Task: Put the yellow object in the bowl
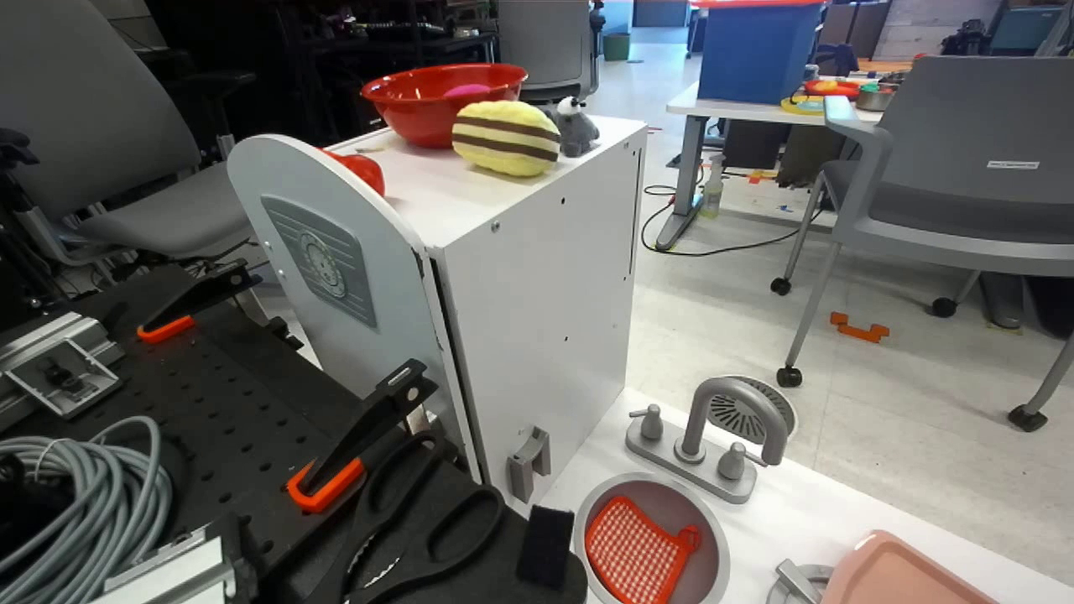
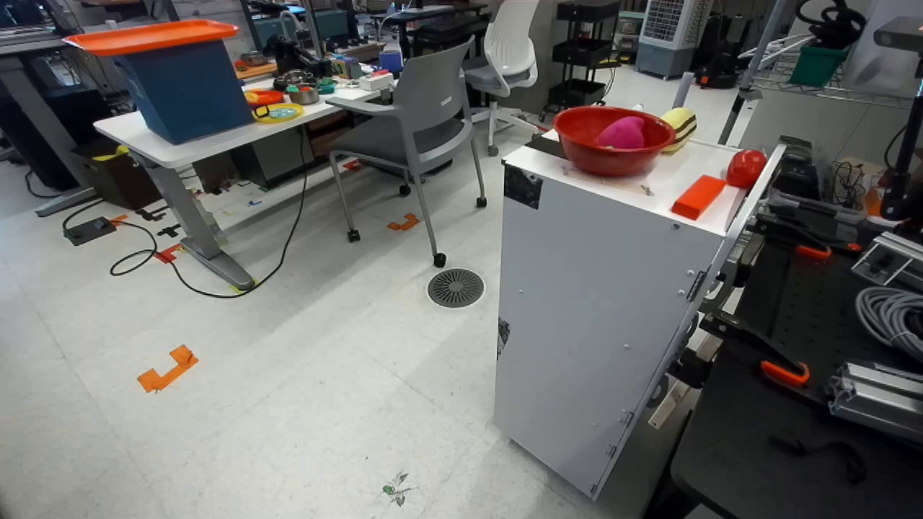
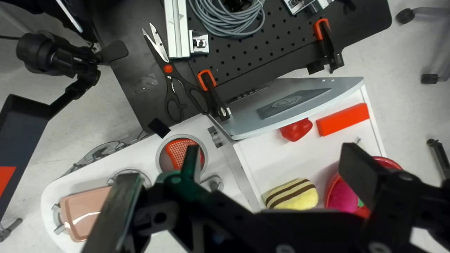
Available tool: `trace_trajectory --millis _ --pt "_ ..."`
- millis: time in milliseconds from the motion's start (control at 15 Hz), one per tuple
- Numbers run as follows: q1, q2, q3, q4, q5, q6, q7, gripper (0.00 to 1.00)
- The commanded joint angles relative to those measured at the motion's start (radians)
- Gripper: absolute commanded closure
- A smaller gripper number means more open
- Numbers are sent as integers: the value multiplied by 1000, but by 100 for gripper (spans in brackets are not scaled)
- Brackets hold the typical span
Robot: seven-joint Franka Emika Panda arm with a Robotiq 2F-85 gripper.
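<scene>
In an exterior view, the yellow object [image 1: 506, 138], rounded and crossed by dark stripes, lies on top of a white cabinet [image 1: 436, 197], close to its edge and in front of the red bowl [image 1: 407, 109]. A pink thing [image 1: 466, 90] shows inside the bowl. A small grey toy [image 1: 577, 132] with a white head stands just beside the yellow object, and a rounded red object [image 1: 367, 173] is partly hidden by an arched panel [image 1: 390, 285]. Lower down, a red mesh piece [image 1: 639, 549] lies in a round sink [image 1: 684, 503] beside a grey faucet [image 1: 699, 415]. In an exterior view, an orange-red block [image 2: 699, 197] lies on the cabinet top just beside the rounded red object; the bowl stands well apart from the panel and covers part of the yellow object, which is outside it on the far side. In the wrist view, the gripper [image 3: 255, 163] has its fingers spread wide, with its grip free. Beyond them the yellow object lies on the cabinet just beside the bowl, which one finger partly covers. Scissors [image 3: 168, 68] lie on a black work surface [image 3: 130, 77], near a coil of grey cable [image 3: 232, 26].
</scene>
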Motion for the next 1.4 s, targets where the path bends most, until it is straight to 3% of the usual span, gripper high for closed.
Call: trace_trajectory --millis 0,400,533,1000,1200,1333 --pt "10 143 -8 142 0 -48 28 0" --pt "28 304 12 305 4 -79 52 0" --pt "43 316 27 321 -2 -39 36 0" --pt "123 220 119 193 -155 236 -19 0" --pt "135 163 114 111 -112 356 -39 0" --pt "145 131 78 71 -10 379 -116 0"
